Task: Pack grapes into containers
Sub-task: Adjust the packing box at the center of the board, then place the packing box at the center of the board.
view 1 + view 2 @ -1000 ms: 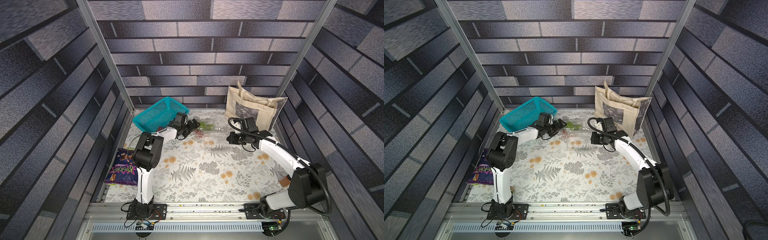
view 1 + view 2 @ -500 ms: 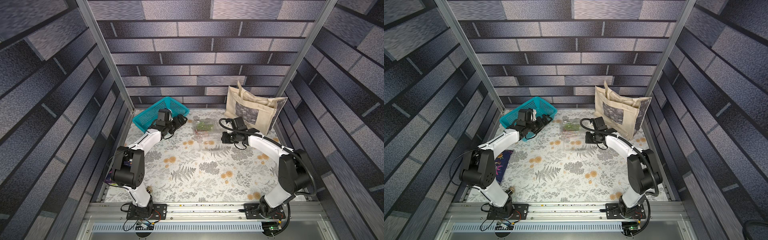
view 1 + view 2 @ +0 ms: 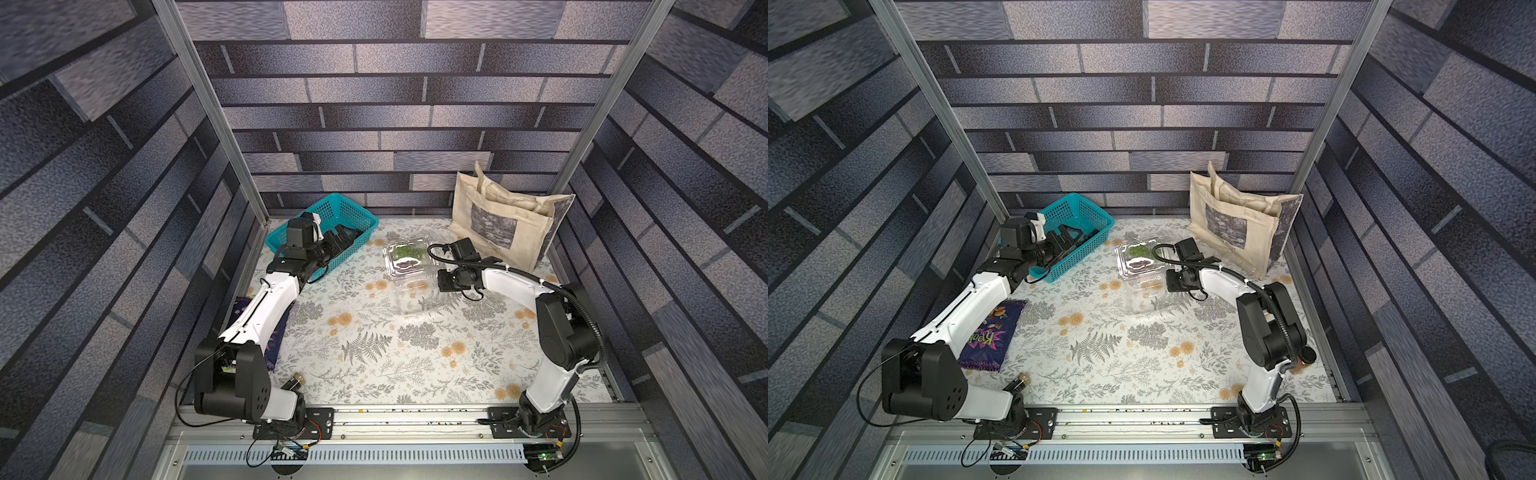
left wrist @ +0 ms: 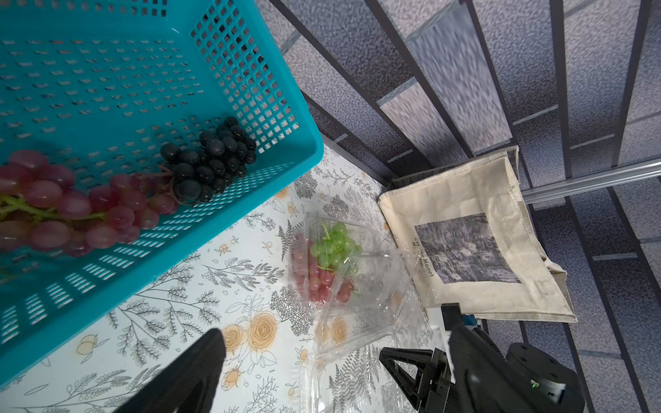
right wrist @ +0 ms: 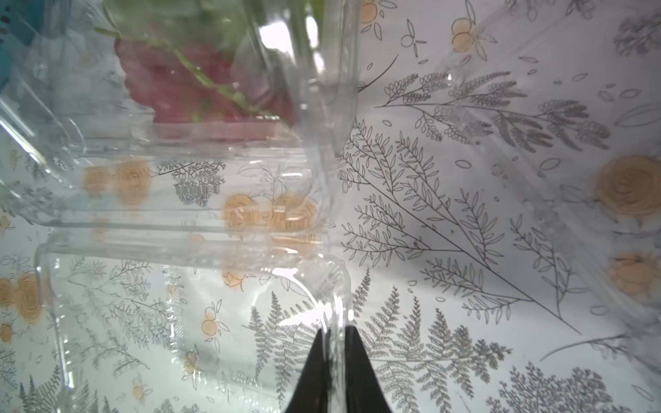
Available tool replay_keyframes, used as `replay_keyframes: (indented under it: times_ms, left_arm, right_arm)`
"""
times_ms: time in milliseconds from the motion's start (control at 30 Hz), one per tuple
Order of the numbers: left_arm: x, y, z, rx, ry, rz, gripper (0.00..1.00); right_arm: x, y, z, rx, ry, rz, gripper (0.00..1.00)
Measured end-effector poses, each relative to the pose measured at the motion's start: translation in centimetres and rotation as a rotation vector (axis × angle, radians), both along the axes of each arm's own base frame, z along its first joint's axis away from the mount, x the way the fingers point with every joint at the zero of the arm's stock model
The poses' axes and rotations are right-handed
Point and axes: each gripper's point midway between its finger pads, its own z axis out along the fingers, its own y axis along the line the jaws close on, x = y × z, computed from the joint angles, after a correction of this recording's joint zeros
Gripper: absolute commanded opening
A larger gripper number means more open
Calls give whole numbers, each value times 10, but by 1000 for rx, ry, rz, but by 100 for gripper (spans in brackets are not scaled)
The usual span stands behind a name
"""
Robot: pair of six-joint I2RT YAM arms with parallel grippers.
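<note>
Left gripper: the left gripper [image 3: 347, 237] hangs over the teal basket [image 3: 332, 208] at the far left of the table. Its jaws are spread wide with nothing between them. The wrist view catches both black fingers [image 4: 193, 379].
Left gripper contact: from where I stand it touches neither the fruit nor the basket wall.
Right gripper: the right gripper [image 5: 336, 343] has its two black fingertips drawn almost together, with a thin clear plastic edge pinched between them.
What it grips: the edge looks to belong to the empty clamshell [image 3: 415, 293]. I cannot tell whether it is lid or tray.
Right gripper place: in both top views it sits low, just beside the clamshells, on the side toward the tote bag [image 3: 498, 220].
Grapes in the basket: a red bunch [image 4: 64, 211] lies against the basket wall, and a black-purple bunch [image 4: 211, 161] touches its end, toward the corner.
Grapes packed: a green bunch [image 4: 332, 246] lies on top of a second red bunch [image 4: 322, 279] inside the filled clamshell [image 3: 405, 257].
Filled clamshell: it sits on the floral tablecloth [image 3: 374, 353], between the basket and the tote bag. I cannot make out how its lid stands.
Empty clamshell: it sits right against the filled one, on the side nearer the arms' bases, and the cloth pattern shows through it.
Tote bag: beige cloth, propped in the far right corner.
Off to the side: a purple snack bag [image 3: 992, 332] lies flat by the left wall, partly under the left arm.
</note>
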Motion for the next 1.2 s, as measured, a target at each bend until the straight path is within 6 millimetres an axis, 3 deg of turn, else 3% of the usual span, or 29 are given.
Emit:
replay_keyframes:
  times_ms: [367,700,800,1200]
  left_arm:
    - [-7,16,-18,-6,77,24,100]
    - [-9,34,-26,-10,122,58,100]
    - [-10,35,-28,-6,129,59,100]
    - [-10,38,-28,4,123,58,100]
  right_arm:
    - [4,2,-2,2,6,-21,28]
    - [10,4,6,12,-9,-34,30]
    - [10,4,6,18,-3,-49,20]
    - [5,2,-3,42,58,-136,22]
